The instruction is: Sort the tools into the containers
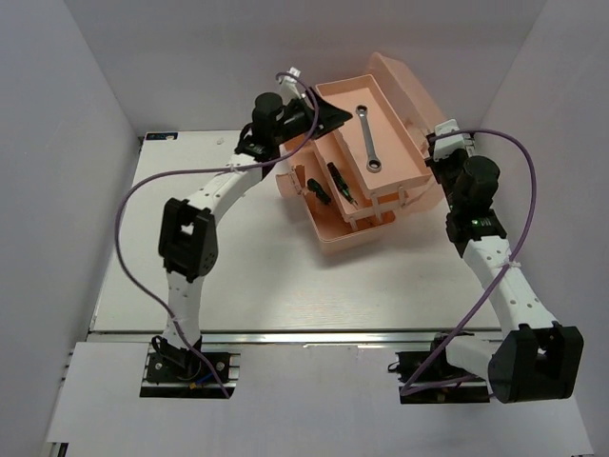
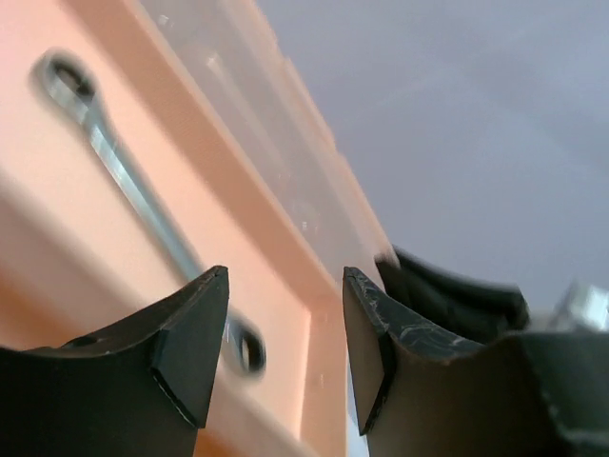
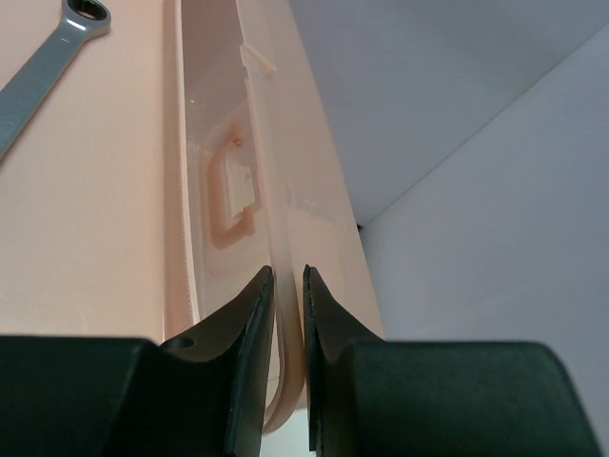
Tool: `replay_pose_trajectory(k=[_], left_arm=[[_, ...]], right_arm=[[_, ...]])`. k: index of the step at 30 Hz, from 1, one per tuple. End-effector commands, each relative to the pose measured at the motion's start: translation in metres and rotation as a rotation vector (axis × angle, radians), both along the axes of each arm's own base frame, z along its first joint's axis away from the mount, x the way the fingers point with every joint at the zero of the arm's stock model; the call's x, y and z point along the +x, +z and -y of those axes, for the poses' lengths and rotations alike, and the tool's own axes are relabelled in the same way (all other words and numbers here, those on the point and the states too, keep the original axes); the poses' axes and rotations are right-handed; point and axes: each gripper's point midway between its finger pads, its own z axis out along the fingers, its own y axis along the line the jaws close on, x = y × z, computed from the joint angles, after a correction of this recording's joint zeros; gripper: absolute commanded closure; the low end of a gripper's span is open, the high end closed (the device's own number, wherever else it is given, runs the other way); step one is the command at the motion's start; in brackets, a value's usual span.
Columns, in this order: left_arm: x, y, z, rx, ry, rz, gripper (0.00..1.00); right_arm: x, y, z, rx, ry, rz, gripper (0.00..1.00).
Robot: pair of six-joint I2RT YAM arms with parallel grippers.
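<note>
Matte black fingers [image 2: 190,333] of the left gripper [image 2: 285,333] fill the bottom of its wrist view, wedge-shaped, with scuffed inner faces, spread apart and holding nothing. They hang over the left edge of the top tray [image 1: 395,157]. Past them lies the wrench [image 2: 124,181], a slim bar of bright polished steel with a ring at each end, flat and diagonal on the tray's smooth floor. The right gripper [image 3: 288,324] has its two curved black fingers drawn almost together, pinching a thin wall on the right side of the toolbox [image 1: 333,238], which runs between them. This box is glossy salmon-pink moulded plastic, opened out in steps, with a paler, slightly translucent lid [image 1: 409,86] standing behind the trays. One step below the top tray, the lower tray [image 1: 371,217] holds one screwdriver with a dark handle and thin shaft; another dark-handled tool lies in the bottom compartment. The box sits on a pale table [image 1: 285,276] with a faint grain, between plain grey walls [image 1: 57,143]. Purple cables [image 1: 124,219] loop along the white, jointed arms.
</note>
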Motion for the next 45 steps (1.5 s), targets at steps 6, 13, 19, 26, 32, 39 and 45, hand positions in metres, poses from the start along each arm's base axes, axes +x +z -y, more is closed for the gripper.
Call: replay_pose_trajectory(k=[6, 13, 19, 26, 32, 39, 45], left_arm=[[0.037, 0.036, 0.053, -0.168, -0.032, 0.051, 0.36], [0.043, 0.031, 0.057, -0.207, 0.028, 0.064, 0.32], [0.042, 0.028, 0.06, -0.201, 0.03, 0.063, 0.31], [0.043, 0.02, 0.057, -0.189, 0.055, 0.046, 0.3], [0.043, 0.014, 0.057, -0.182, 0.064, 0.025, 0.49], [0.038, 0.022, 0.051, -0.237, 0.062, 0.009, 0.78], [0.031, 0.024, 0.022, -0.261, 0.081, -0.002, 0.91]], right_arm=[[-0.02, 0.061, -0.037, -0.124, 0.102, 0.27, 1.0], [-0.035, 0.051, -0.061, -0.17, 0.168, 0.278, 1.0], [-0.05, 0.041, -0.09, -0.204, 0.259, 0.271, 1.0], [-0.067, 0.035, -0.107, -0.218, 0.329, 0.267, 1.0], [-0.082, 0.028, -0.127, -0.213, 0.401, 0.25, 1.0], [-0.088, 0.014, -0.137, -0.189, 0.455, 0.189, 0.76], [-0.086, 0.04, -0.131, -0.072, 0.405, 0.171, 0.31]])
